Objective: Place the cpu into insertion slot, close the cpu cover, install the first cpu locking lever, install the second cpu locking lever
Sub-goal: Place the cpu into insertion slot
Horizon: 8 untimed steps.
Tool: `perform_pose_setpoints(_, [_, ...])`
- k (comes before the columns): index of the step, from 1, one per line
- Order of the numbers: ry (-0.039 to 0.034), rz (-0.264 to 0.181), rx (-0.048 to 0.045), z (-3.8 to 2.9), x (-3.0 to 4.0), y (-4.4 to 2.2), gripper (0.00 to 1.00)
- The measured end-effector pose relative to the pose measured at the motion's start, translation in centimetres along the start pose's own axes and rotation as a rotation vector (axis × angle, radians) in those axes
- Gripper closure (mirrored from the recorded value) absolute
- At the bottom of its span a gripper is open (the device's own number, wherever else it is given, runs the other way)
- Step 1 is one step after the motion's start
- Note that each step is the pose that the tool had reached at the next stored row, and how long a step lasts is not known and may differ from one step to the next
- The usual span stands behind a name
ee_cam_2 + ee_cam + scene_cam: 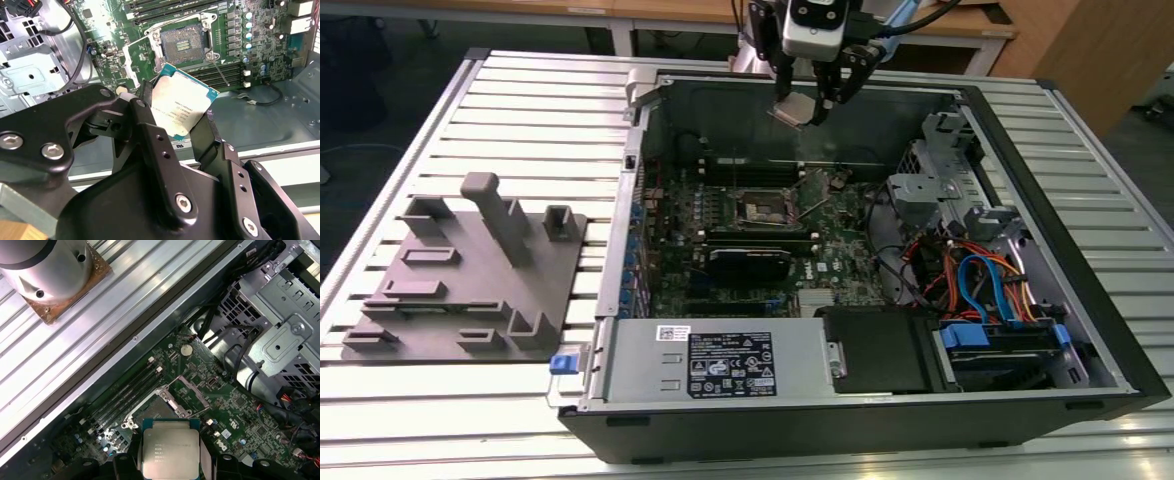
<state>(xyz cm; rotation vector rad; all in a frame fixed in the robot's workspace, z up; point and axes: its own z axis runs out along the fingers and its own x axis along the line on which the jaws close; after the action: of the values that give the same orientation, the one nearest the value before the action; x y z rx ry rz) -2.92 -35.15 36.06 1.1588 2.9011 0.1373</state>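
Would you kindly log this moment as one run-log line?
gripper: shut on flat square silver-topped cpu | held above open computer case | small square motherboard socket: empty

hand (176, 120) gripping cpu (186, 102), insertion slot (182, 43) beyond

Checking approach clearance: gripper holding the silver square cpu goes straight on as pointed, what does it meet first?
Probably the square silvery-rimmed insertion slot, or the green motherboard beside it, with the held silver cpu touching before the gripper. Nothing seen between; depth unclear.
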Motion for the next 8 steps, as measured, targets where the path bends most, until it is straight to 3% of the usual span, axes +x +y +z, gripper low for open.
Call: perform_pose_setpoints(8, [-0.0021, 0.024, -0.0006, 0.01, 0.0, 0.0, 0.46])
